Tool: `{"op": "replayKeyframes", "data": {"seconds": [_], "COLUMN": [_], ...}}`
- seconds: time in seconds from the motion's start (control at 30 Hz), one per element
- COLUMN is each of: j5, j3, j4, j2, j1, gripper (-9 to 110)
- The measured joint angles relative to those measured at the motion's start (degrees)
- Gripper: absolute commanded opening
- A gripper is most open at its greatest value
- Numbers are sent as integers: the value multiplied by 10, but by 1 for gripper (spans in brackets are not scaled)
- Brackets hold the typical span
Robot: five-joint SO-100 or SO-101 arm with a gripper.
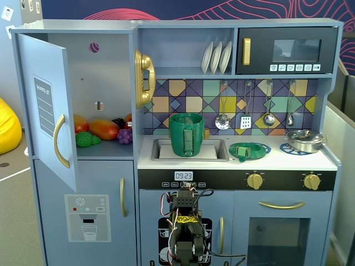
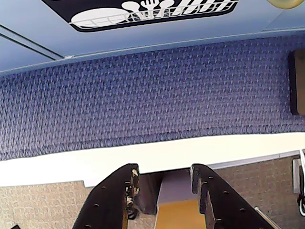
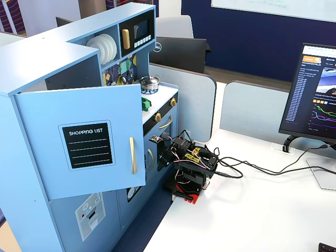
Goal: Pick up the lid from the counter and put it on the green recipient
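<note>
My pincer [image 2: 164, 179] narrowly parted, empty, pointing at blue carpet below the toy kitchen. Lid [image 1: 247, 150] lies on counter right of green pot [image 1: 187, 134] in sink.

Toy kitchen [image 1: 100, 221] seen in pale blue, its counter [image 1: 288, 162] white. Backsplash [image 1: 183, 94] patterned in multicoloured diamonds and triangles. The green recipient [image 1: 187, 134] noted as dark green with a lighter green ribbed strap; the lid [image 1: 248, 150] dark green, laid over a blue ring. Silver pot [image 1: 304, 139] shiny. Handles and knobs [image 1: 254, 180] gold. Gripper [image 2: 164, 179] black, over woven blue carpet [image 2: 152, 95]. Tabletop [image 3: 262, 210] white.
</note>
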Motion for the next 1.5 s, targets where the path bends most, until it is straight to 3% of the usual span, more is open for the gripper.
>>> {"op": "replayKeyframes", "data": {"seconds": [0.57, 0.73, 0.87, 1.0, 1.13, 1.33, 1.5], "j5": [0, -21, -59, -83, -68, -63, -64], "j3": [1, -44, -190, -315, -345, -342, -338], "j4": [0, -30, -133, -269, -426, -639, -705], "j2": [0, -30, -126, -214, -253, -288, -331], "j1": [60, 134, 210, 290, 341, 353, 357], "gripper": [0, 0, 2, 26, 40, 46, 47]}}
